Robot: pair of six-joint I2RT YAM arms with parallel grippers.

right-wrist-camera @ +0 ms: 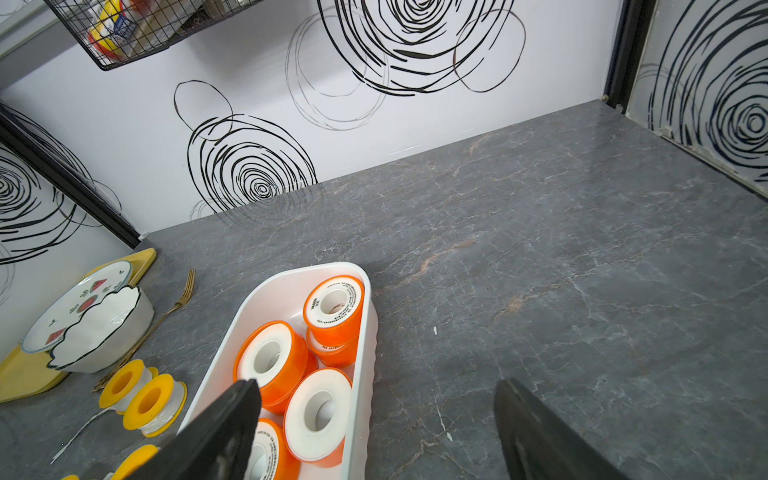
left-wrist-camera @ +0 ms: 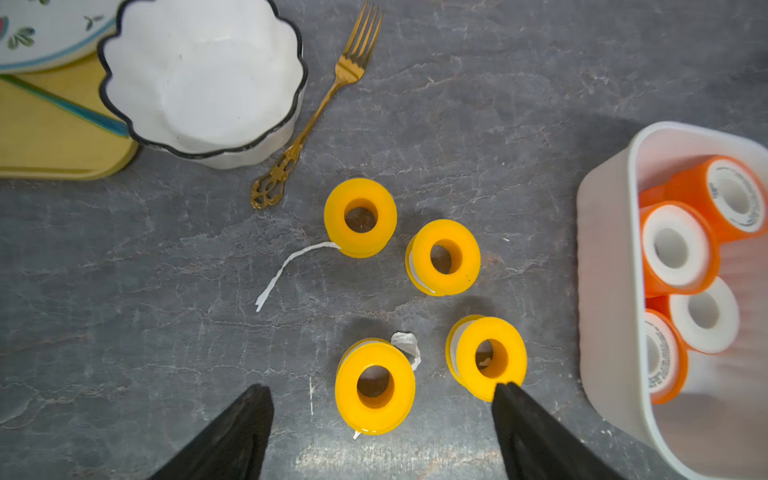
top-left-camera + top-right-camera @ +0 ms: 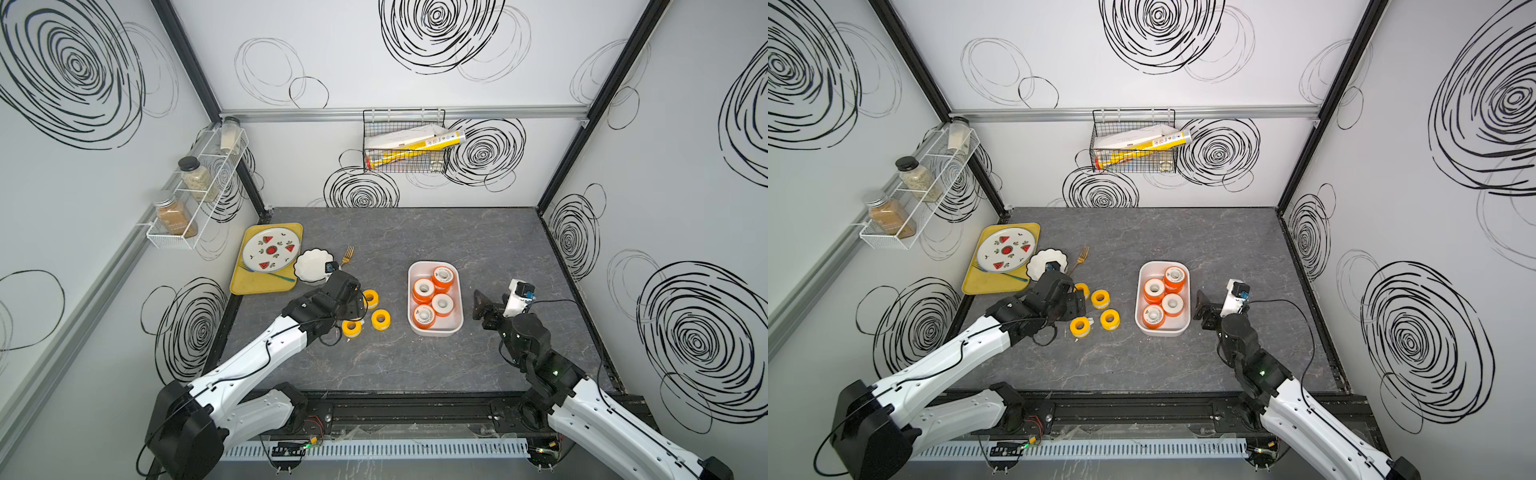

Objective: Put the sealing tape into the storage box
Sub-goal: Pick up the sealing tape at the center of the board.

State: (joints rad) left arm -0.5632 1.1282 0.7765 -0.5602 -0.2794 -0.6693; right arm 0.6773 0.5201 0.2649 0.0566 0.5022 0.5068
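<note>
Grey marbled table (image 3: pixel 415 365) carries, on its left side, a yellow tray (image 3: pixel 249 286), a scalloped bowl (image 3: pixel 309 266) and a gold fork (image 3: pixel 347 254). Just right of them the left end effector (image 2: pixel 380 390) hangs, jaws wide and empty, apparently above four yellow spools (image 2: pixel 442 257) of sealing tape on the table. Further right, five orange spools (image 3: pixel 423 291) sit in the storage box (image 3: pixel 436 331); the right end effector (image 1: pixel 377 384) is just beside it, jaws apart, holding nothing.

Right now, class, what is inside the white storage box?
Five orange-flanged sealing tape spools sit packed close together in the storage box. They cover most of its floor, and one of them can be seen beneath the back right one.
</note>
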